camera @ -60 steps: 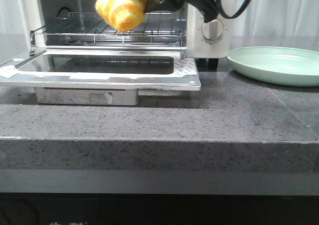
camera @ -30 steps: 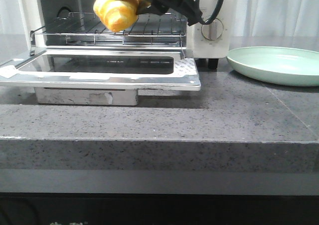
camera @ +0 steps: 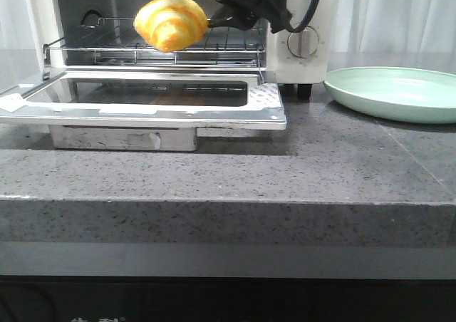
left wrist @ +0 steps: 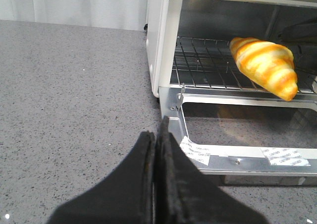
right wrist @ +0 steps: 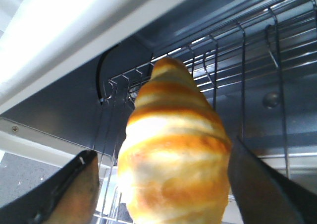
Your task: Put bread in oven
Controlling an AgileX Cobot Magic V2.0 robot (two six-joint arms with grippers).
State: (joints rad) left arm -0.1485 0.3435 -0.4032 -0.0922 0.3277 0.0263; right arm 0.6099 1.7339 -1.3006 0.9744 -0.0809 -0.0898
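The bread (camera: 171, 23) is a golden roll with orange stripes. It lies at the front of the wire rack (camera: 228, 43) inside the white oven (camera: 305, 16), whose glass door (camera: 142, 108) is folded down flat. My right gripper (camera: 214, 16) reaches into the oven from the right. In the right wrist view its jaws (right wrist: 163, 194) stand either side of the bread (right wrist: 173, 154), with a gap at one finger (right wrist: 69, 194). My left gripper (left wrist: 154, 149) is shut and empty, high over the counter by the door's left corner. The left wrist view also shows the bread (left wrist: 265, 65) on the rack (left wrist: 198, 60).
A pale green plate (camera: 399, 90) stands on the grey counter (camera: 285, 172) right of the oven. The open door juts toward the counter's front edge. A round knob (camera: 304, 43) sits on the oven's right panel, with a black cable looped before it.
The bread has come down a little onto the rack. The right gripper's jaws have spread apart from it. The left gripper view has no earlier frame.
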